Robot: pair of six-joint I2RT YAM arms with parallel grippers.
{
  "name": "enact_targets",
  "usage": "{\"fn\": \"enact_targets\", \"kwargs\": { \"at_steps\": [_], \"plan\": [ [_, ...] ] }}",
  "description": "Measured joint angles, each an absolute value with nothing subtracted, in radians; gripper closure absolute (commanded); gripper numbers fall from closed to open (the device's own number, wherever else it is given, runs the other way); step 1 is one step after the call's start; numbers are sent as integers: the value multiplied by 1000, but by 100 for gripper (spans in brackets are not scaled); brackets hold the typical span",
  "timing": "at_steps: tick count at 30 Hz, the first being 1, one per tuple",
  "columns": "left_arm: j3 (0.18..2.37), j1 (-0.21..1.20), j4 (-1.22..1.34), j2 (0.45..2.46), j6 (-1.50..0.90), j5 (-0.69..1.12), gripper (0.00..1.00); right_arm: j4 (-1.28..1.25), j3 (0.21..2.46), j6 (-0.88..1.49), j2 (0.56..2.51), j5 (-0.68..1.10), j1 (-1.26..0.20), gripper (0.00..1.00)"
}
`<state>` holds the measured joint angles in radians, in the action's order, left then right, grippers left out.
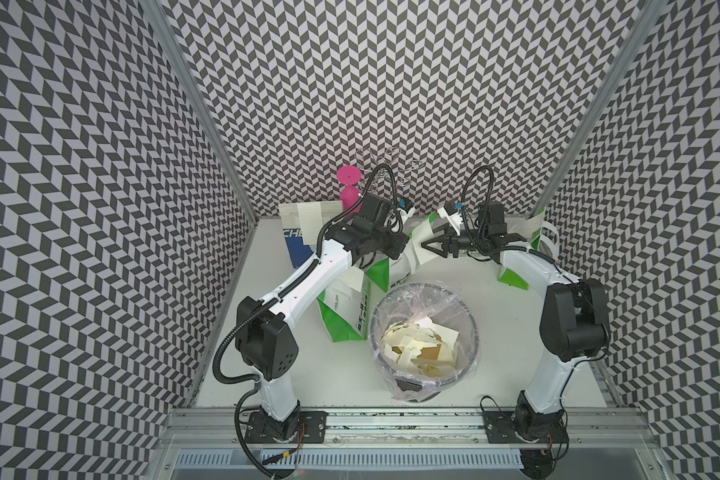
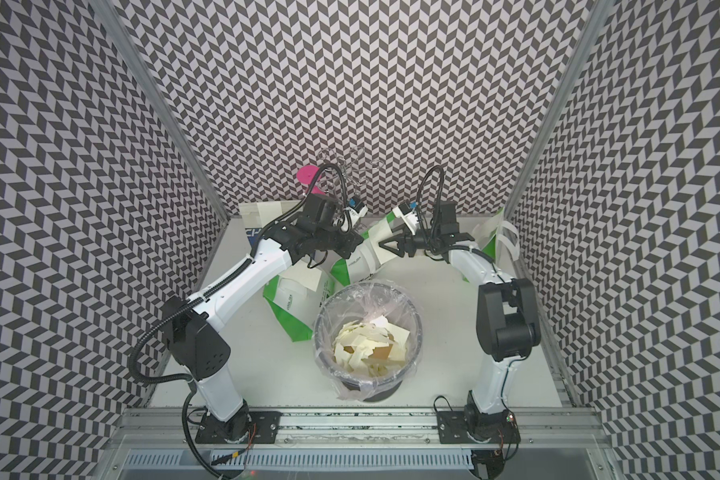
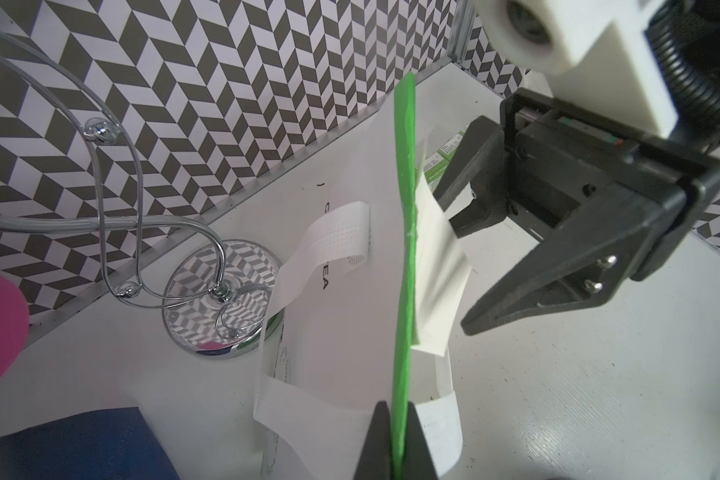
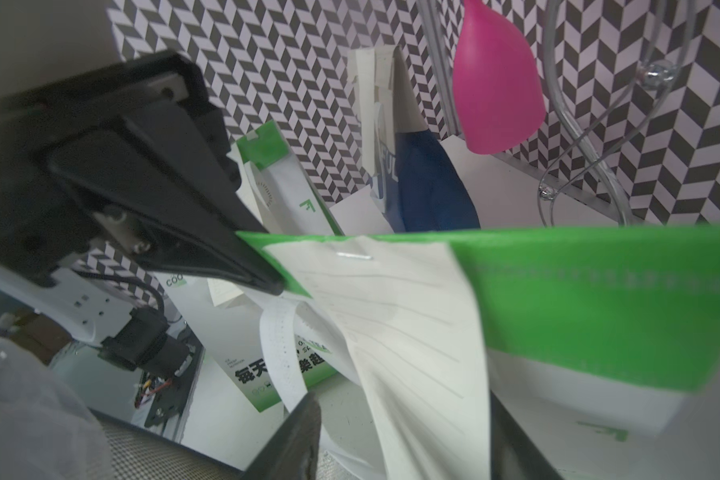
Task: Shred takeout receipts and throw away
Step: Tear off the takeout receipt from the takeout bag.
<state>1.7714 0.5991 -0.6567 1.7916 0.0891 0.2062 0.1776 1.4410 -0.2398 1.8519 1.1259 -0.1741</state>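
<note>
At the table's back: a green-and-white bag [image 3: 350,332] is held, a receipt [image 3: 437,266] stapled under its rim.
Left gripper [image 3: 396,411]: closed tight on the bag's green rim.
Right gripper [image 3: 465,276]: jaws are parted, the receipt is seen between them.
Around: chrome stand [image 3: 221,291] and blue bag [image 4: 429,187] are seen near.
Bin [image 1: 476,345]: filled with torn scraps [image 1: 416,349].

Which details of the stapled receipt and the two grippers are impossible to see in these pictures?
Print on the cream paper receipt: motion-blurred, right wrist view.
Fingertips of the left gripper, shut on the green-and-white paper bag: hidden under its wrist in both top views.
Whether the right gripper touches the receipt: blurred in the right wrist view, one fingertip hidden behind the receipt in the left.
</note>
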Motion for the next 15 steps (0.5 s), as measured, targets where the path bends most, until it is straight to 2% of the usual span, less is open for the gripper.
{"fn": "enact_targets", "kwargs": {
  "at_steps": [6,15],
  "plan": [
    [1771,595,-656,1791,89,207,100,196,1460,-244,1852,1161,-179,80],
    [1771,588,-656,1791,89,199,100,212,1462,-254,1847,1139,-181,88]
  ]
}}
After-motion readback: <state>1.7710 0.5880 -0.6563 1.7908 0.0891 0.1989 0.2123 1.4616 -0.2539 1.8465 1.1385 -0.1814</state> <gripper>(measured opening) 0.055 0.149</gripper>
